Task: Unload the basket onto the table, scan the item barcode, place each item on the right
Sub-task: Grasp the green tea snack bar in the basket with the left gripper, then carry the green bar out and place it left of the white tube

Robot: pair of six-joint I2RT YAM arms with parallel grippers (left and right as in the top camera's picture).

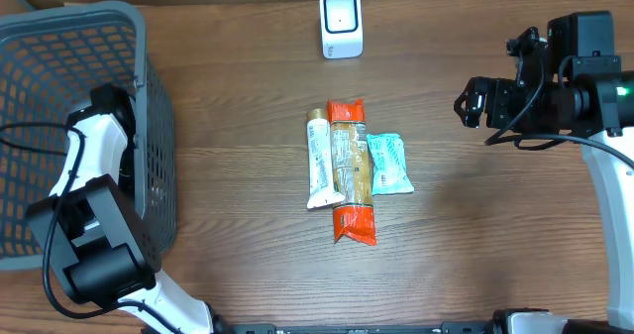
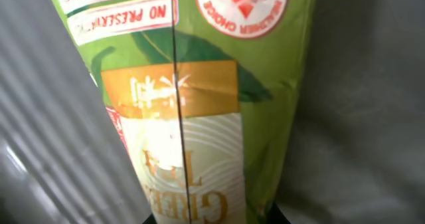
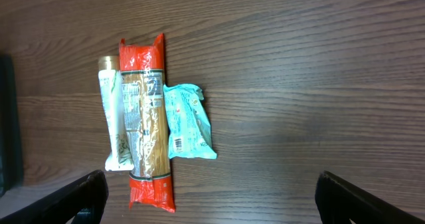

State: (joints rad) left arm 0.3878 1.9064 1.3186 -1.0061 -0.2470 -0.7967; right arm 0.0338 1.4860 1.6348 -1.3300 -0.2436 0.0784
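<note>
At the table's (image 1: 248, 96) left edge, the gray basket (image 1: 154, 166) has the left arm reaching into it. The left gripper (image 2: 214, 219) is closed and the green tea pouch (image 2: 199, 117) fills its camera view, though I can't tell if it's actually pinched. The right gripper (image 1: 468, 102) hovers wide open and empty over the right side. Mid-table, the pasta packet (image 1: 350, 170) lies with the tube (image 1: 319, 166) against its basket side and the teal packet (image 1: 388, 164) against the other, and the white scanner (image 1: 341, 24) stands apart at the far edge.
</note>
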